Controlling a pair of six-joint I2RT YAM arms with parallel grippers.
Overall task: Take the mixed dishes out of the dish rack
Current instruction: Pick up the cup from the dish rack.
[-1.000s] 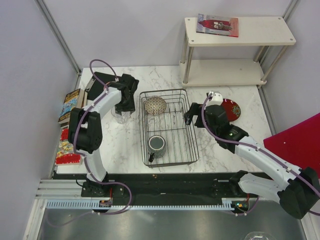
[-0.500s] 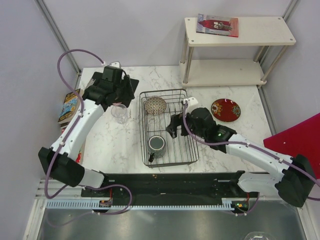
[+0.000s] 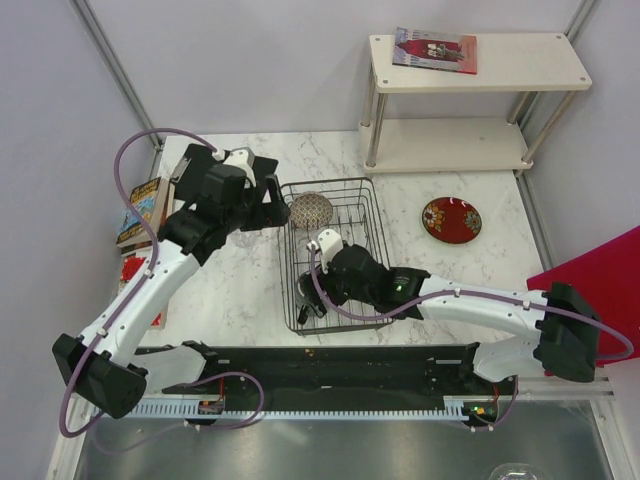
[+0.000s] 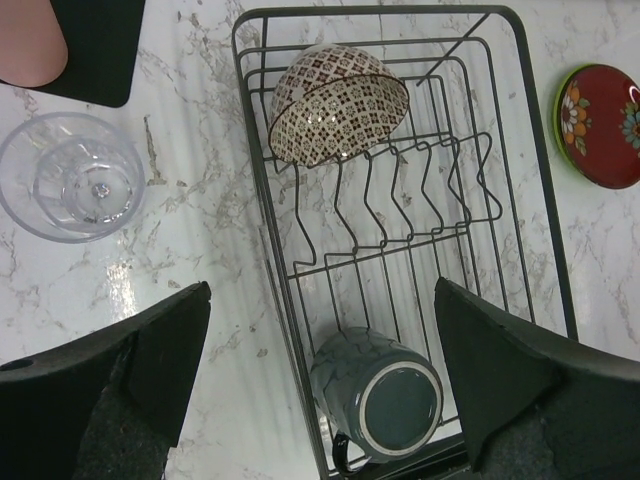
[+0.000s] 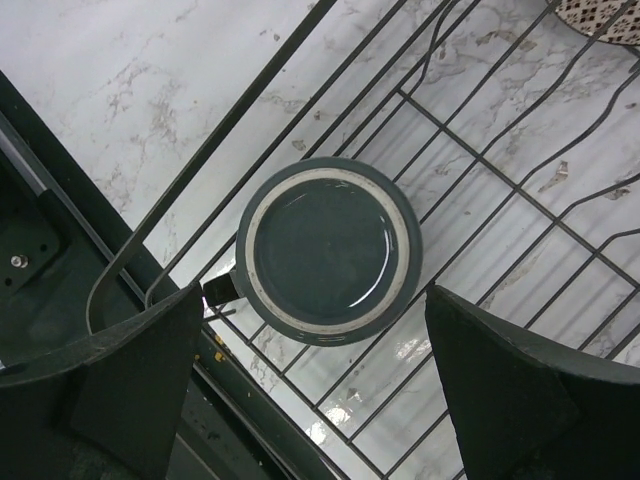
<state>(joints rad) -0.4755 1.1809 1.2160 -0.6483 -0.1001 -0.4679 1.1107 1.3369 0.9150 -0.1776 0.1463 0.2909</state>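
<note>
The black wire dish rack (image 3: 325,183) sits mid-table. A patterned bowl (image 3: 311,210) (image 4: 338,104) leans at its far end. A dark grey mug (image 4: 388,405) (image 5: 328,250) lies at its near end. My right gripper (image 3: 312,290) (image 5: 312,295) hangs open directly over the mug, not touching it. My left gripper (image 3: 268,207) (image 4: 322,290) is open and empty, high over the rack's left rim. The clear glass (image 4: 72,188) stands on the marble left of the rack. The pink cup (image 4: 30,40) rests on a black mat (image 4: 95,50). The red plate (image 3: 451,219) lies on a green plate (image 4: 560,110).
A white two-tier shelf (image 3: 480,100) with a magazine (image 3: 435,50) stands at the back right. Books (image 3: 140,215) are stacked along the left table edge. A red panel (image 3: 600,285) sits at the far right.
My left gripper let go of the glass, opened wide and moved right toward the rack. My right arm swept left from beside the red plate to over the mug.
</note>
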